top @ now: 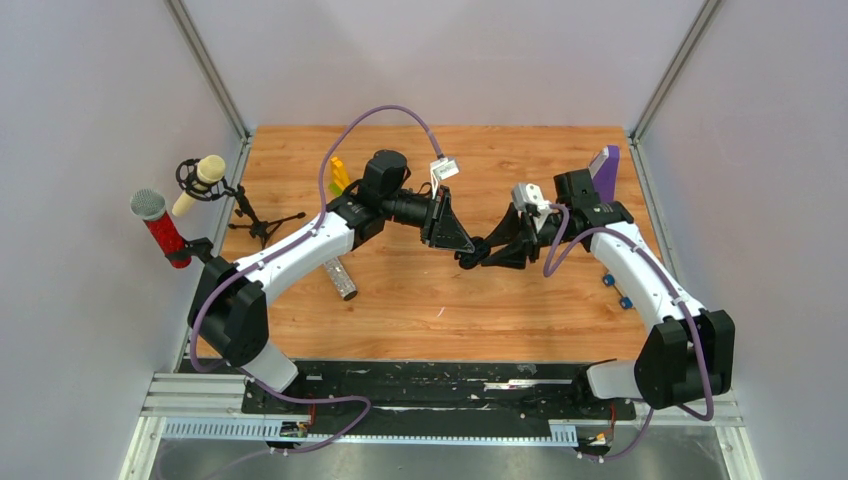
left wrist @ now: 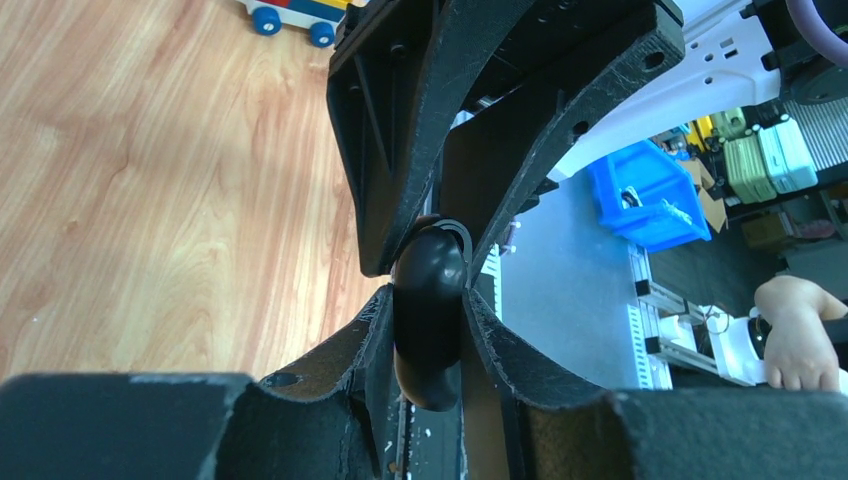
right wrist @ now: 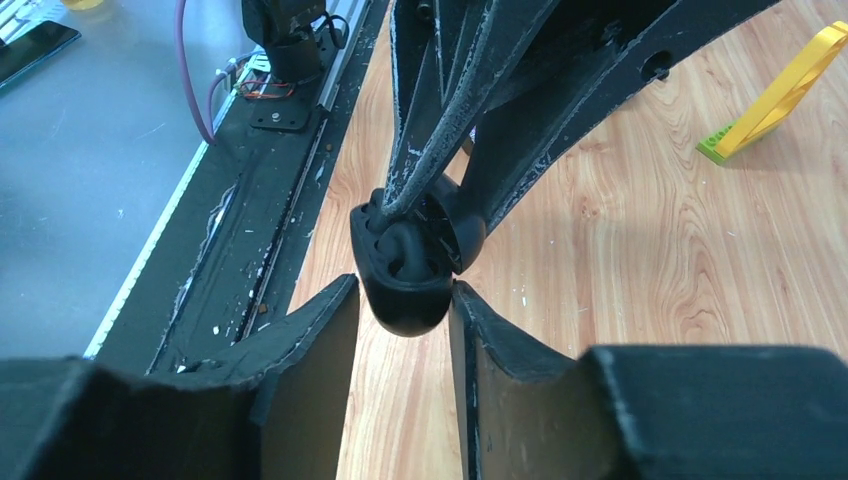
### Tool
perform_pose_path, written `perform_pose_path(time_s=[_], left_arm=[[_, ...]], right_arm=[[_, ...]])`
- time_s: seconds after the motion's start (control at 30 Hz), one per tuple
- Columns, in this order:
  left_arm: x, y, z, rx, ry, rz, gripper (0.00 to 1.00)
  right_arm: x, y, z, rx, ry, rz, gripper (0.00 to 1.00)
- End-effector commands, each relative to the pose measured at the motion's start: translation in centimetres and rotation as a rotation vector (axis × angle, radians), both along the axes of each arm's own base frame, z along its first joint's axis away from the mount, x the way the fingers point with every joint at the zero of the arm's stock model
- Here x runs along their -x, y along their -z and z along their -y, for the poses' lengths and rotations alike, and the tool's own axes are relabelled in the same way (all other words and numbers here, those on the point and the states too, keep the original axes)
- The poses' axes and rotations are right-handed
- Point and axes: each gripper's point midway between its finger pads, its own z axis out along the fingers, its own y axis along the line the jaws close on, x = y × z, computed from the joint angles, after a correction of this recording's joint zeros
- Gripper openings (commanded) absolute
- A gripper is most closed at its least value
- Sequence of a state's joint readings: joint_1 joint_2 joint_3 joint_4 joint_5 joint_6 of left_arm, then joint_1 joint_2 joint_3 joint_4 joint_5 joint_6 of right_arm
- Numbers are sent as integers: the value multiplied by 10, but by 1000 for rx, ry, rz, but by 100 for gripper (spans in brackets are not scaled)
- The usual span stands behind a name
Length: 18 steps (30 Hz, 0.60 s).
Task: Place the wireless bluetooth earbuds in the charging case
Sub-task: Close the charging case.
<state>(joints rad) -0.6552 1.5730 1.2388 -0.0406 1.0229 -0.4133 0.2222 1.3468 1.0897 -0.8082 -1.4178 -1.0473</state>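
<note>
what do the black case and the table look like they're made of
The black case looks like smooth moulded plastic with a slight sheen: a rounded, seamless body with soft highlights. The table looks like wood or a wood-look laminate with a satin finish: light brown grain lines run along it, but the pictures leave open which it is.

2 arms [top: 300, 250] [top: 630, 260], 2 microphones [top: 160, 225] [top: 200, 180], 1 black case [left wrist: 430, 320], 1 silver cylinder [top: 341, 278], 1 purple block [top: 606, 170].

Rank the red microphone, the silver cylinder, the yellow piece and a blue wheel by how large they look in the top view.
1. red microphone
2. silver cylinder
3. yellow piece
4. blue wheel
</note>
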Motion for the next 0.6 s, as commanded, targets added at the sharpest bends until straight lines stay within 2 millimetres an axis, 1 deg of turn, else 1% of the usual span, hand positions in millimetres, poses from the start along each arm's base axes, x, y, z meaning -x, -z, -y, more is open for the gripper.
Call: perform_pose_path(time_s=[0.0, 0.23, 0.27, 0.33, 0.37, 0.5, 0.57], left_arm=[[3, -27, 4, 61, 29, 68, 36], [3, -27, 4, 60, 28, 60, 37], [3, -27, 4, 59, 27, 60, 37], [3, -26, 4, 59, 27, 60, 37], [3, -26, 4, 59, 25, 61, 37], [3, -27, 3, 59, 24, 64, 37], [3, -26, 4, 59, 22, 65, 37]], right_arm=[[9, -30, -4, -86, -55, 74, 37], [17, -40, -4, -117, -75, 78, 30], [18, -40, -4, -118, -76, 73, 32], [19, -42, -4, -123, -79, 65, 42], [20, -44, -4, -127, -83, 61, 43], [21, -49, -5, -150, -97, 35, 41], [21, -47, -6, -144, -97, 31, 40]])
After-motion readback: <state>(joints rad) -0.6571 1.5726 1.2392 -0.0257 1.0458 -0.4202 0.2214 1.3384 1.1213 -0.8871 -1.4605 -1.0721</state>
